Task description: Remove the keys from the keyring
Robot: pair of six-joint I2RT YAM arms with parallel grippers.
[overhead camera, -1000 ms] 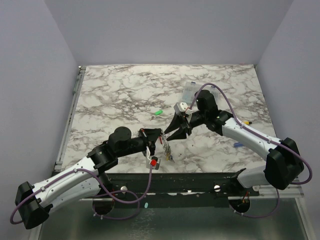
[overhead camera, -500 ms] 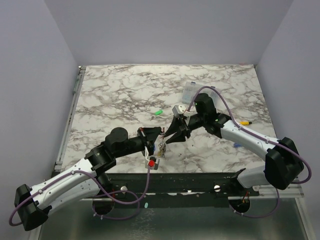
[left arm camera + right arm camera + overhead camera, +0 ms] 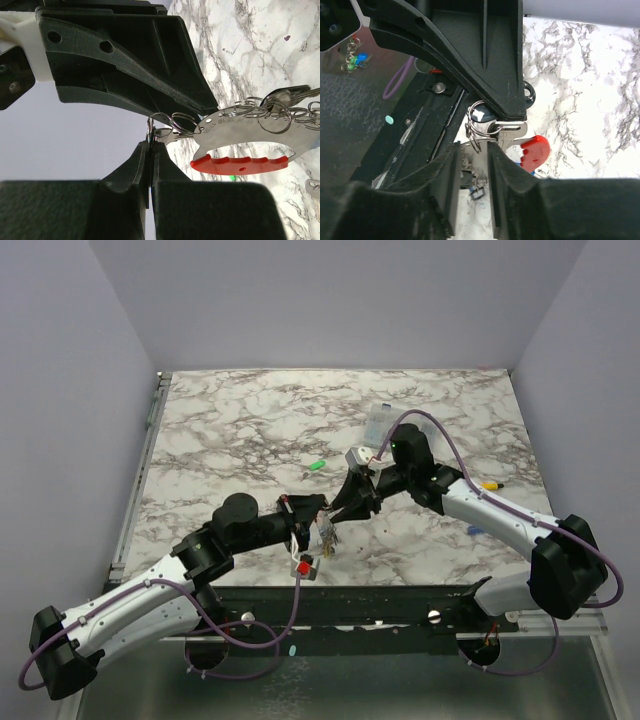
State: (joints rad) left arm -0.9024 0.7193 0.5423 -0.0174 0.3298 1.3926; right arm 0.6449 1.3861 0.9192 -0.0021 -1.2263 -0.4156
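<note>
Kept the right fingers (image 3: 339,516) in place since a second ago, at the bunch, and narrowed their gap a little. Kept the bunch in a loose dangle, swinging a little, from the left fingers (image 3: 145,162).

Pinching the keyring (image 3: 159,121) at its rim with the left fingers, pressed fully together. Straddling the neighbouring loops with the right fingers, partly apart, beside a silver plate (image 3: 235,131) with a red grip (image 3: 240,162); no firm hold evident there.

Carrying the keys (image 3: 286,94) on further rings beyond the plate, all aloft over the near part of the bench (image 3: 250,430), between the two arms.

Likely to handle as light, stiff, slick metal: thin springy wire, hard to pry open, apt to twist or slip off flat pads, and prone to swing as a loose cluster. Best to take a key by its flat head, broad faces against the pads, and walk it round the coil while gripping the loop clear of its split.

Reaching low from the near left with the left forearm, fingers pointing right. Folding the right arm at an elbow farther over the bench, wrist angled back toward the near edge, tips almost meeting the left ones.
</note>
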